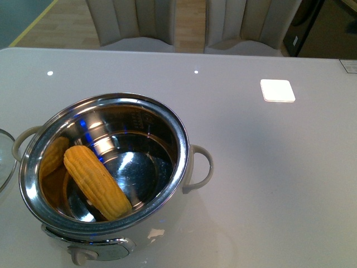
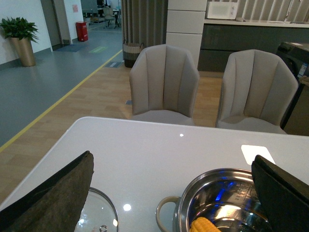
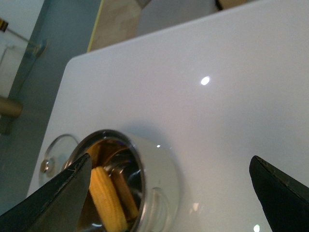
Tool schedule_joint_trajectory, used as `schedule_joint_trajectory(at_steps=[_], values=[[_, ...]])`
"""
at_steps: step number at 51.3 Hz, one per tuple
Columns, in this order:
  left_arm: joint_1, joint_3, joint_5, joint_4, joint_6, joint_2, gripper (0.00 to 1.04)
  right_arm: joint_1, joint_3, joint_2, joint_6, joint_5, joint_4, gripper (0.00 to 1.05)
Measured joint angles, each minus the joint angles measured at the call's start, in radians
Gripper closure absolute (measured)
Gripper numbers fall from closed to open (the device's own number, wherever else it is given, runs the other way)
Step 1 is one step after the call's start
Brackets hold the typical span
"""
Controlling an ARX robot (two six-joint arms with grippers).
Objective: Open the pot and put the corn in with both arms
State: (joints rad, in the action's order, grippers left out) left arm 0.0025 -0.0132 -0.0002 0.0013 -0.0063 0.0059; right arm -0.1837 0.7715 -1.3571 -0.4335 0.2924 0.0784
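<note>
Pot (image 1: 106, 167) sits uncovered near the tabletop's (image 1: 262, 167) front left corner; corn (image 1: 96, 181) lies slanted inside the steel bowl. Glass lid (image 2: 96, 218) rests on the tabletop beside the pot, cut off at the frame edge. Left hand (image 2: 174, 193) and right hand (image 3: 169, 193) both spread apart, empty. Task looks complete; likely only retreat remains. Neither arm shows in front view.

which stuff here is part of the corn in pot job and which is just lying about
Part of the job:
pot, open
corn, lying inside the pot
glass lid, off, on the table beside the pot
left gripper and right gripper, both open

Just lying about:
white square pad
two chairs
</note>
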Motion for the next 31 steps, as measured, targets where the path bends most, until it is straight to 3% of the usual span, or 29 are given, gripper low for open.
schedule_joint_trajectory(at_steps=[15, 21, 23, 26, 31], values=[[0.0, 0.0, 0.0, 0.0, 0.0, 0.0, 0.07, 0.241, -0.232, 0.399, 0.12, 0.039, -0.086, 0.09], [0.0, 0.0, 0.0, 0.0, 0.0, 0.0, 0.07, 0.274, -0.268, 0.477, 0.144, 0.045, -0.103, 0.09], [0.0, 0.0, 0.0, 0.0, 0.0, 0.0, 0.07, 0.253, -0.298, 0.488, 0.18, -0.03, -0.021, 0.13], [0.0, 0.0, 0.0, 0.0, 0.0, 0.0, 0.07, 0.201, -0.422, 0.513, 0.297, -0.226, 0.275, 0.26], [0.0, 0.0, 0.0, 0.0, 0.0, 0.0, 0.07, 0.19, -0.522, 0.572, 0.385, -0.291, 0.448, 0.47]])
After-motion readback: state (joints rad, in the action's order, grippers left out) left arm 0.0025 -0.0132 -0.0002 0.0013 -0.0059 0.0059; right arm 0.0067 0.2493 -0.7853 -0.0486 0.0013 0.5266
